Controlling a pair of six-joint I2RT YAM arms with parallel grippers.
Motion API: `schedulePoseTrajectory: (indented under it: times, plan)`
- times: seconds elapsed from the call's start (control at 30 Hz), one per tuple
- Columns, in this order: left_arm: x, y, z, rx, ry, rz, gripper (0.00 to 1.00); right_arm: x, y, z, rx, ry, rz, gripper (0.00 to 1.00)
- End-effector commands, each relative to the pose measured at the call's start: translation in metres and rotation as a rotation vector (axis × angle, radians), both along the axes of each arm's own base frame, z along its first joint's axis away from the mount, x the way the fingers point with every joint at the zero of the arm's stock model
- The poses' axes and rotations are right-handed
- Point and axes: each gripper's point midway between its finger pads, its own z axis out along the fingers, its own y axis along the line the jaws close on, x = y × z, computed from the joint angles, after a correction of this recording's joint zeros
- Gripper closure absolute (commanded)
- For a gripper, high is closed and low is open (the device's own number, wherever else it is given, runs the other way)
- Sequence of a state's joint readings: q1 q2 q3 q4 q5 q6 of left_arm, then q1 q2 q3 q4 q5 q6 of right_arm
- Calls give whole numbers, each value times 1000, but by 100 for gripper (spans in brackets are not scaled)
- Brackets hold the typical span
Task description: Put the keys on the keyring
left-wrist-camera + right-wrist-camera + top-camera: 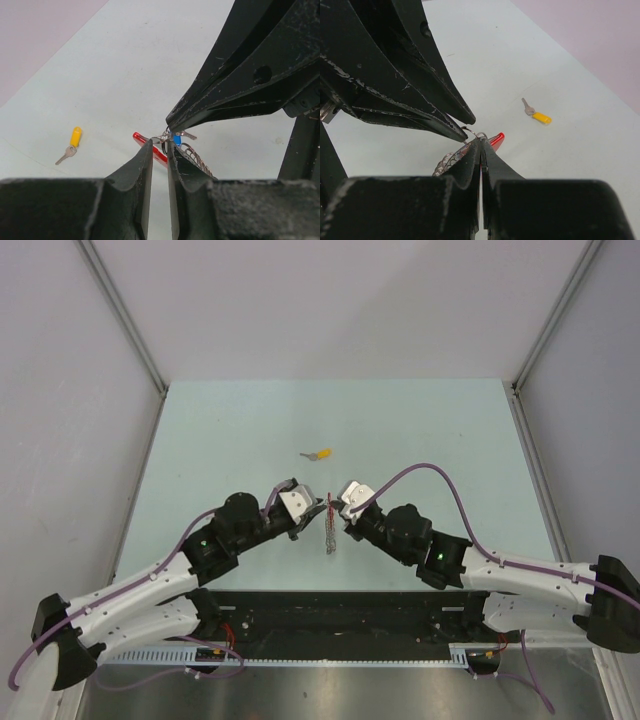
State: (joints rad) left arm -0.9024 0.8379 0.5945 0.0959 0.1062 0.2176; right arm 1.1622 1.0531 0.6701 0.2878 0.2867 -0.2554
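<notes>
I judge a key-threading step. My right gripper (480,142) is clamped on the keyring (330,526), mid-frame, with a blue key (176,140) at its ring. My left gripper (159,146) stands nearly together about the thin wire ring by the red tag (141,139); whether it pinches, I cannot tell. Next calls for the yellow key (321,454), upper centre on the worktop (230,430).

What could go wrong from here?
The right gripper pinches the keyring by thin wire; a tug from the left gripper, whose tips almost touch it, might pull it free.
The blue key may not be fully threaded and could drop.
The yellow key lies flat, so it may be hard to pinch.
</notes>
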Motion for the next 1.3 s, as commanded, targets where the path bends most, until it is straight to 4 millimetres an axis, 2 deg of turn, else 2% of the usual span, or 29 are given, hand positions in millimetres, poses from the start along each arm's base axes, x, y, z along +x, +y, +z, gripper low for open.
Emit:
schedulePoseTrajectory:
  times: [0.0,0.37,0.63,0.73,0.83,0.9,0.97,1.03,1.1,1.13,1.17,1.2,1.23,1.27]
  plan:
    - [3,-2,9,-33,-17,25,79,3,5,40,107,-41,-17,100]
    - [6,-2,2,-16,0,49,83,1,4,41,112,-43,-21,100]
    - [9,-2,6,-43,4,68,87,0,5,40,106,-41,-17,100]
    - [10,-2,6,-46,9,74,90,-1,6,38,102,-39,-12,100]
    - [10,-2,4,-44,20,75,100,-2,6,38,104,-32,-11,100]
    - [10,0,2,-42,33,92,99,-2,5,36,112,-12,-18,100]
    - [11,7,1,-53,43,121,92,3,2,31,113,18,-35,100]
    - [12,13,2,-73,53,155,84,17,-9,20,137,102,-92,100]
    - [11,16,1,-85,71,173,81,28,-19,2,135,206,-122,83]
    - [13,19,1,-88,80,189,78,47,-34,-6,192,302,-198,73]
    - [14,20,2,-89,90,196,75,50,-37,-14,202,370,-176,63]
    - [14,21,-5,-72,121,207,72,55,-44,-30,187,439,-196,60]
    - [16,22,-7,-64,138,217,67,71,-59,-37,226,503,-255,57]
    - [17,23,-3,-67,144,226,64,71,-61,-44,223,547,-243,55]
